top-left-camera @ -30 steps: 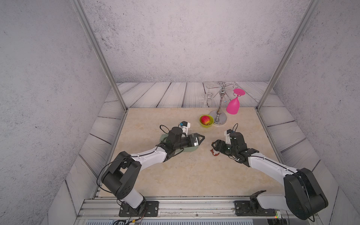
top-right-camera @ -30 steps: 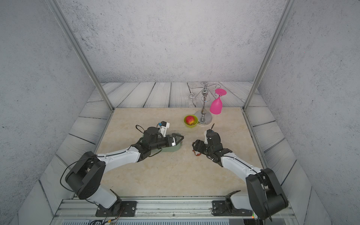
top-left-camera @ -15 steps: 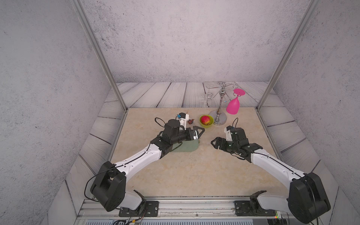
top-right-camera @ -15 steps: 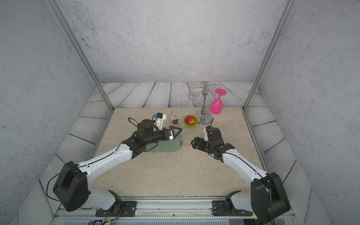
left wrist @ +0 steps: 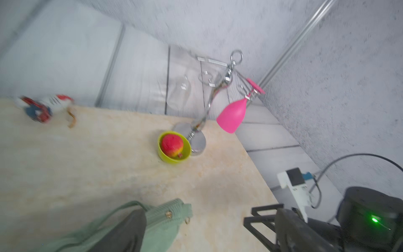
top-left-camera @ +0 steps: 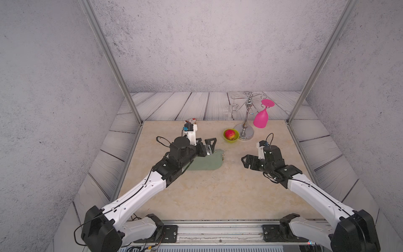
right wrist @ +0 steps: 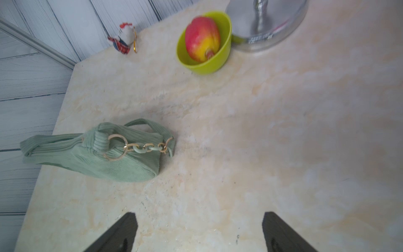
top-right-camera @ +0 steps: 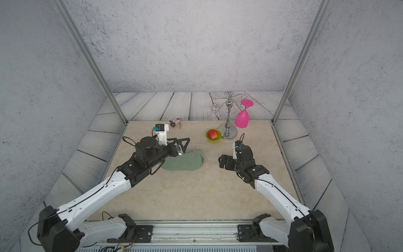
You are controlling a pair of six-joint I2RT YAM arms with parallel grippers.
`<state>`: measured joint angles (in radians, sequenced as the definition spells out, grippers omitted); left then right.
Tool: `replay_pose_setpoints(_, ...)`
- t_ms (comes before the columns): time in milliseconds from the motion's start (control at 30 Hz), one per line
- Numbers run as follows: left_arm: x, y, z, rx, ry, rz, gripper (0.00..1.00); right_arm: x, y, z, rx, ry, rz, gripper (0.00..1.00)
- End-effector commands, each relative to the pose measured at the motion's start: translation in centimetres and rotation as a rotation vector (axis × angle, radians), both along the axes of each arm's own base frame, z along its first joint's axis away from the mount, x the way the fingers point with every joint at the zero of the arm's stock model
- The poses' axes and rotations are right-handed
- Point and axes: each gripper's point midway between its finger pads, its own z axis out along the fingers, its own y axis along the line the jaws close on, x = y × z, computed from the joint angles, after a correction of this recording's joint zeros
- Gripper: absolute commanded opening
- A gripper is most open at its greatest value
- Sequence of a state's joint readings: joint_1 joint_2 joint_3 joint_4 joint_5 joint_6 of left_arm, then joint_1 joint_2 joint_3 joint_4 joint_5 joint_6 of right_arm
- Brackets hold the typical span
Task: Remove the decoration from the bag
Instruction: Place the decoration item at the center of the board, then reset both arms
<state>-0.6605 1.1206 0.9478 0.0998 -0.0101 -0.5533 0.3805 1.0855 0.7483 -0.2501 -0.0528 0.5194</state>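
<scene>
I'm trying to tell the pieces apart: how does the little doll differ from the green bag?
The doll is far smaller than the bag. The doll is white with red plaid; the bag is sage-green ribbed fabric. The doll lies at the far edge of the table; the bag lies nearer the middle, apart from it. Both rest on the table and carry gold fittings.

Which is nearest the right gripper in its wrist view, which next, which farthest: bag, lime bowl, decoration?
1. bag, lying just ahead.
2. lime bowl, farther back, by the stand.
3. decoration, at the table's far edge.
</scene>
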Motion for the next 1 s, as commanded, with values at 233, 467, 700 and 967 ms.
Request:
replay_pose_setpoints(233, 3.6, 16.6, 2.6, 0.259, -0.194, 0.63, 0.99, 3.8, -12.7, 4.9, -0.388, -0.405, -0.43, 0.99)
replay_pose_setpoints(467, 3.3, 25.8, -2.9, 0.424, -0.158, 0.866, 0.98, 4.3, -17.8, 0.8, -0.5, -0.328, -0.549, 0.99)
replay_pose_setpoints(700, 4.1, 28.9, -11.9, 0.582, -0.015, 0.88, 0.99, 6.5, -18.0, -4.3, -0.521, -0.332, -0.522, 0.99)
replay_pose_setpoints(967, 6.1, 26.9, -20.5, 0.58, 0.036, 0.669, 0.99, 7.9, -15.7, -7.7, -0.484, -0.347, -0.365, 0.99)
